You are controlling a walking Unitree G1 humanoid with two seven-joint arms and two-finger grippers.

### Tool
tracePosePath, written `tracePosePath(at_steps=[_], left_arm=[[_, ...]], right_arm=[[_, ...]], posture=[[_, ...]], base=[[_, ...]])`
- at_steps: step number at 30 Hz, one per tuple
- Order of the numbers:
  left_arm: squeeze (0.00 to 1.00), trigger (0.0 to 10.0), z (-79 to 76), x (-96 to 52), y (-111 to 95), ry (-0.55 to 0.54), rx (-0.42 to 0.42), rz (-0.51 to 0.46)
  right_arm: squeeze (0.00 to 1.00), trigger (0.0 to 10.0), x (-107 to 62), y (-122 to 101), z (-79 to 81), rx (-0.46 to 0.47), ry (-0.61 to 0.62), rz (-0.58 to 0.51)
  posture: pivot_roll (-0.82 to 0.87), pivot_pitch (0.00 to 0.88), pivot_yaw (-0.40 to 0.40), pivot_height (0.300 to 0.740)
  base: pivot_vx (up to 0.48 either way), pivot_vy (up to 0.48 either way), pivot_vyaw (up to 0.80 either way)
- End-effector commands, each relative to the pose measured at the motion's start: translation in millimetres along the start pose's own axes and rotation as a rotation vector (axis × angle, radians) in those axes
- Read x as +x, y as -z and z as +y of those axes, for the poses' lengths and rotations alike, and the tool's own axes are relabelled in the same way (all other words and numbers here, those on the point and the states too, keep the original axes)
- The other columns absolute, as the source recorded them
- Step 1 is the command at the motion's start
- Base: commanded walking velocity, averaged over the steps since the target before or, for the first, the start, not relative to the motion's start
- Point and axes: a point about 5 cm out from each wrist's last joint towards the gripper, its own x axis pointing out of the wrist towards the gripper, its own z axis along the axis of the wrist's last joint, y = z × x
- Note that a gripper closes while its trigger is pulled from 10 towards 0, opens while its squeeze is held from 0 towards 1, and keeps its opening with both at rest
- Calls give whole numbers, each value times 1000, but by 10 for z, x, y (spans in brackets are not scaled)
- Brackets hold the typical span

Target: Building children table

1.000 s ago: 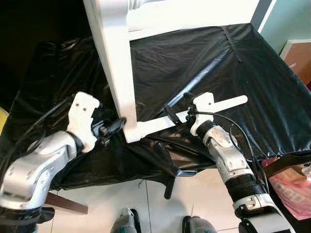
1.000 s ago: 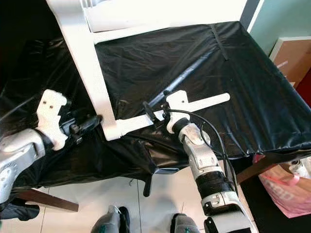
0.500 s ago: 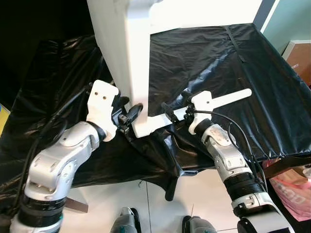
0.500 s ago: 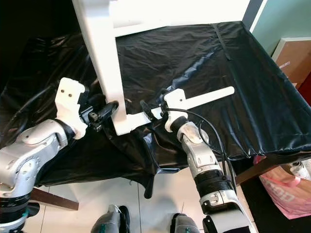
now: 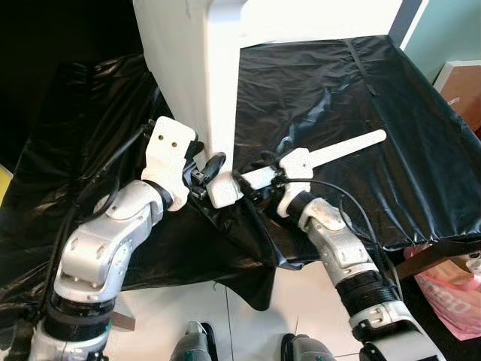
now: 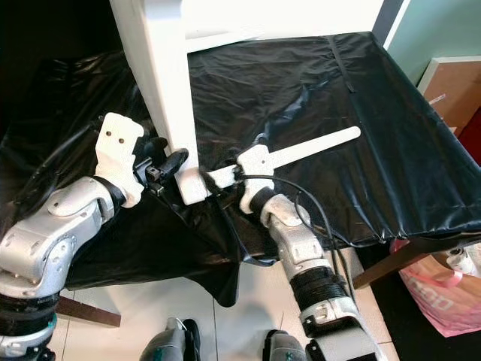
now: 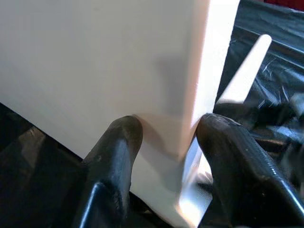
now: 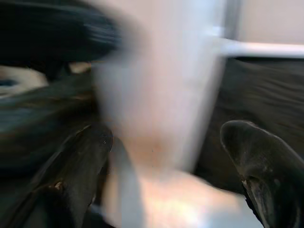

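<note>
white table leg point(image 5: 197, 83) sits at open left pincer point(image 7: 166, 142); right pincer point(image 8: 166, 166) spread.

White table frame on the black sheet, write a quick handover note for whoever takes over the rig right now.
Left claw: open at the bottom end of the white table leg, fingers in front of it in the left wrist view.
Right claw: at the same bottom end from the other side, fingers apart around it in the blurred right wrist view; a firm grip cannot be confirmed.
The leg belongs to the white table frame, which stands tilted on the black plastic sheet over the work table.
Done: claws brought to the frame's lower corner.
Left: assembly unfinished; no fasteners or loose parts can be made out.
</note>
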Motion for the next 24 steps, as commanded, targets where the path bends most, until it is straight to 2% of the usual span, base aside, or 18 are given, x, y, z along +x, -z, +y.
tracePosePath(at_steps=[1,5,6,7,16,18,21,22,23,24], left_arm=[[0,10000,86,3,46,-172,7,24],[0,10000,102,11,64,-175,11,36],[51,10000,94,15,65,-163,2,32],[1000,10000,85,20,66,-154,-7,29],[1000,10000,-26,13,54,-64,-50,7],[1000,10000,-101,11,50,-7,-47,4],[1000,10000,-141,17,44,22,-47,2],[1000,10000,-198,55,32,39,-48,5],[243,10000,-209,68,31,39,-49,8],[243,10000,-229,91,27,44,-52,9]], right_arm=[[0,10000,22,11,21,2,-22,8],[0,10000,75,4,32,5,-25,3],[0,10000,91,-4,43,8,-28,-1],[0,10000,101,-11,53,11,-33,-4],[0,10000,49,-27,43,4,-49,-9],[0,10000,-35,-33,-6,-12,-52,-6],[0,10000,-85,-32,-41,-21,-50,2],[0,10000,-190,-28,-117,-35,-42,18],[0,10000,-217,-27,-137,-38,-39,21],[0,10000,-256,-27,-166,-40,-34,26]], posture=[[46,156,8,740],[50,155,6,740],[49,155,6,740],[49,155,6,740],[50,149,3,740],[47,149,2,740],[44,151,4,740],[41,153,6,740],[41,153,6,740],[36,157,7,740]], base=[[0,0,0],[0,0,0],[0,0,0],[0,0,0],[0,0,0],[0,0,0],[0,0,0],[0,0,0],[0,0,0],[0,0,0]])
